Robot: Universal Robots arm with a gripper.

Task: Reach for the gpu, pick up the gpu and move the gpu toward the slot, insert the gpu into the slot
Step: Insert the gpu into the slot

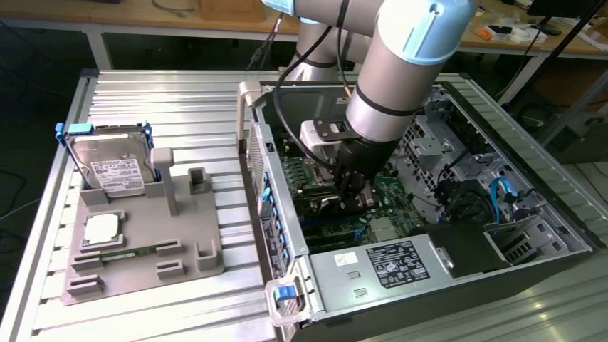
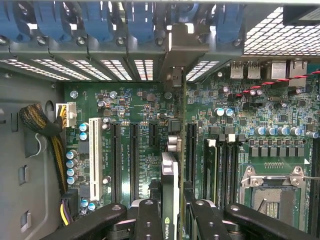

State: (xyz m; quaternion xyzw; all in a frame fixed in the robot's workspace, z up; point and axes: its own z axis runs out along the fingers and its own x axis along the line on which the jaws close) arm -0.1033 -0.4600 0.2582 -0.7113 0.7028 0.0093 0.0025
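My gripper [image 1: 354, 194] is down inside the open computer case [image 1: 285, 214], over the green motherboard [image 1: 385, 196]. In the wrist view the gripper [image 2: 172, 212] is shut on the gpu [image 2: 171, 175], a thin card seen edge-on between the two black fingers [image 2: 150, 217]. The card runs across the motherboard [image 2: 135, 100] to the case's back panel, where its grey metal bracket [image 2: 176, 52] stands in a rear opening. It lies between a short black slot [image 2: 152, 135] and a long black slot [image 2: 191, 150]. The slot directly beneath the card is hidden by it.
A silver hard drive [image 1: 112, 167] and a small square chip [image 1: 102, 229] rest in the grey holder [image 1: 152, 246] at the exterior view's left. Inside the case are the power supply [image 1: 389, 263], the CPU socket [image 2: 272, 187], a cable bundle [image 2: 40, 125] and blue latches [image 2: 95, 20].
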